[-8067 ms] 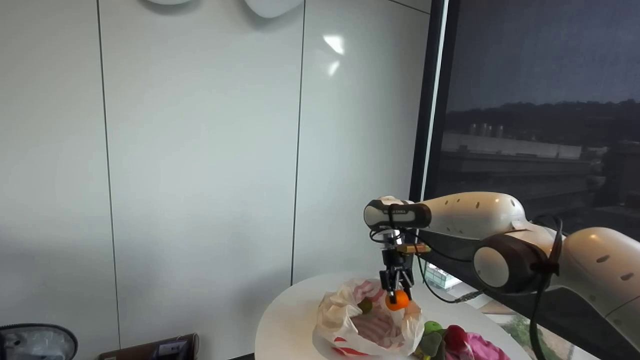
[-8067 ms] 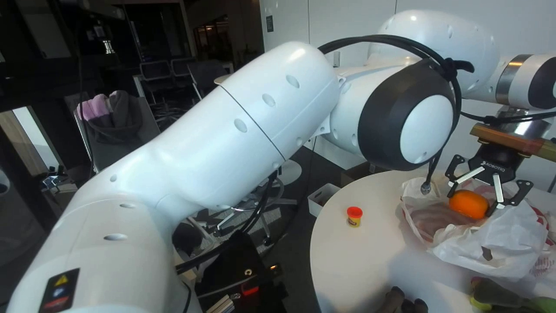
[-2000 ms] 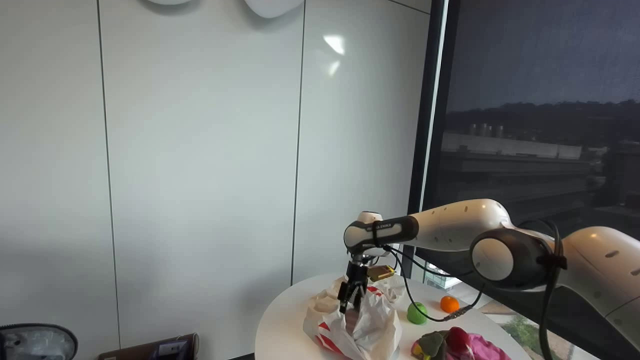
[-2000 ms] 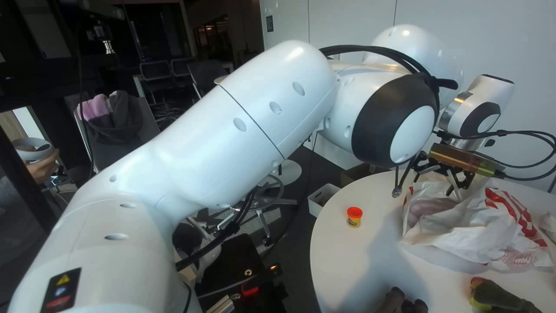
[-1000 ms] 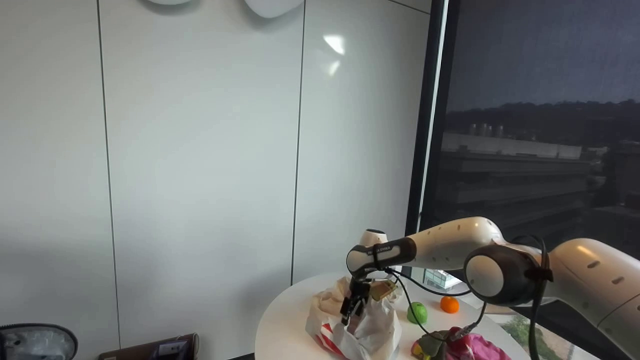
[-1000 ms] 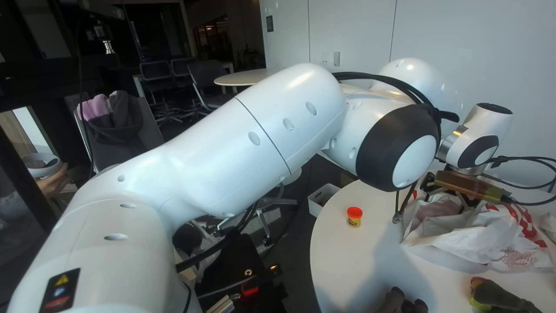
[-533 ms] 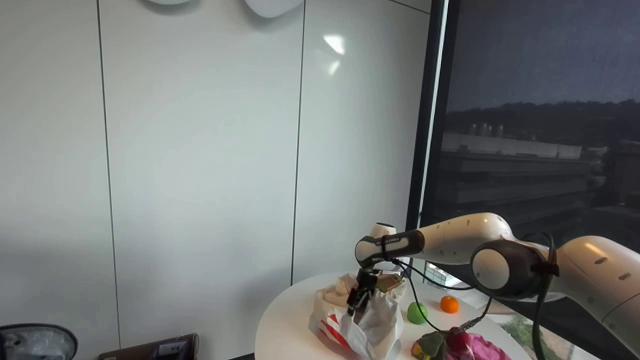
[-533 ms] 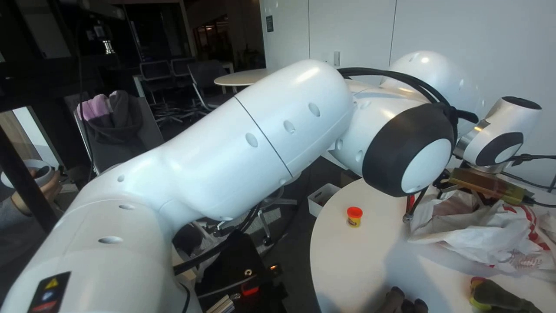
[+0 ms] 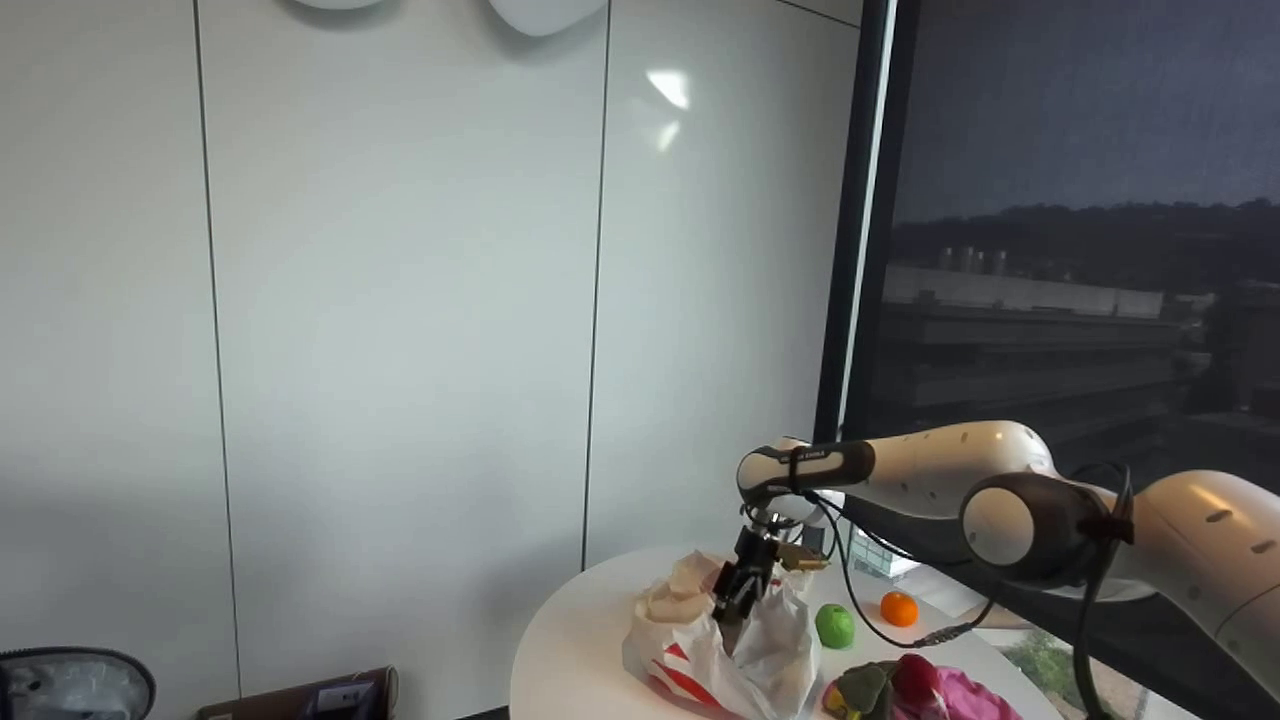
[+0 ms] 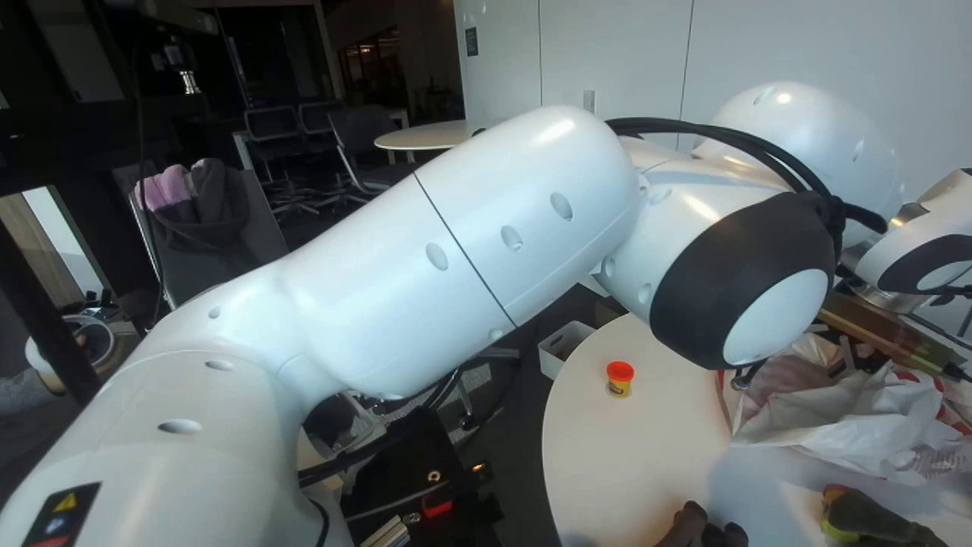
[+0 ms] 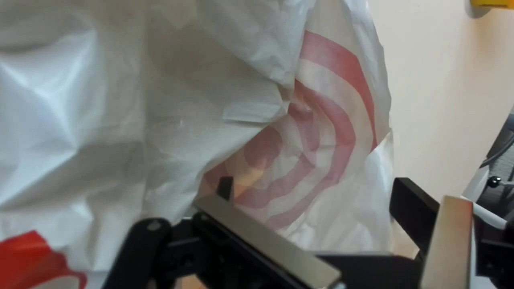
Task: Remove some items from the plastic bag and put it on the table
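The white plastic bag with red print (image 9: 690, 660) stands crumpled and open at the top on the round white table (image 9: 565, 640). It also shows in an exterior view (image 10: 858, 425) and fills much of the wrist view (image 11: 120, 100). My gripper (image 9: 731, 608) points down at a tilt into the bag's mouth. In the wrist view my gripper (image 11: 319, 198) has its fingers wide apart, with only bag film showing between them. A green round fruit (image 9: 834, 626) and an orange (image 9: 898, 608) lie on the table beside the bag. The bag's contents are hidden by its folds.
A yellow tub with a red lid (image 10: 619, 380) stands near the table's edge. Grey-green and yellow (image 10: 873, 516), red (image 9: 915, 680) and pink (image 9: 965, 695) soft things lie beside the bag. A dark brown object (image 10: 695, 528) sits at the near edge.
Eight seconds ago my gripper held the orange over the bag; the orange now lies on the table near the green fruit. In the last second the gripper rose slightly and the bag shifted a little.
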Controlling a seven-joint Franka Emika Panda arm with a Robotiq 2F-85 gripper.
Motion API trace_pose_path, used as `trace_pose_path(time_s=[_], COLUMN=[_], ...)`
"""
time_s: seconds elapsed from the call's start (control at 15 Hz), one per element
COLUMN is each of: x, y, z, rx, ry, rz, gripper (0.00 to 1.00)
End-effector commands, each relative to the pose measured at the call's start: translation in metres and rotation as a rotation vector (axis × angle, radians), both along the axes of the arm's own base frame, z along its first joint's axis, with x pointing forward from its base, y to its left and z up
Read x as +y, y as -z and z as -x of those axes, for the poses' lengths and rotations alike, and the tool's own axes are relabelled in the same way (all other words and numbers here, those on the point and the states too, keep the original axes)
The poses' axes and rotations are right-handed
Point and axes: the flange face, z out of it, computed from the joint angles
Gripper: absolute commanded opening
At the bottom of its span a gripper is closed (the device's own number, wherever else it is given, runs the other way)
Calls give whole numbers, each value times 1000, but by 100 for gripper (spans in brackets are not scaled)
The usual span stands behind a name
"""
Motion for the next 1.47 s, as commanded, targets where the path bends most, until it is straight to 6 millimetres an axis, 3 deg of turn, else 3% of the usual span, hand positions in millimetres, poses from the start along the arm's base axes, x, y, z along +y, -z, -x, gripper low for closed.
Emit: trace_pose_path(time_s=[0.0,0.27,0.53,0.87,1.4], x=[-12,-21,-4,10,-2], y=[-2,13,18,23,26], z=[5,4,3,-9,-20], rx=[95,121,119,9,-105], ry=[13,68,47,18,-12], rz=[-153,-134,-148,-1,219], gripper=[100,100,100,100,100])
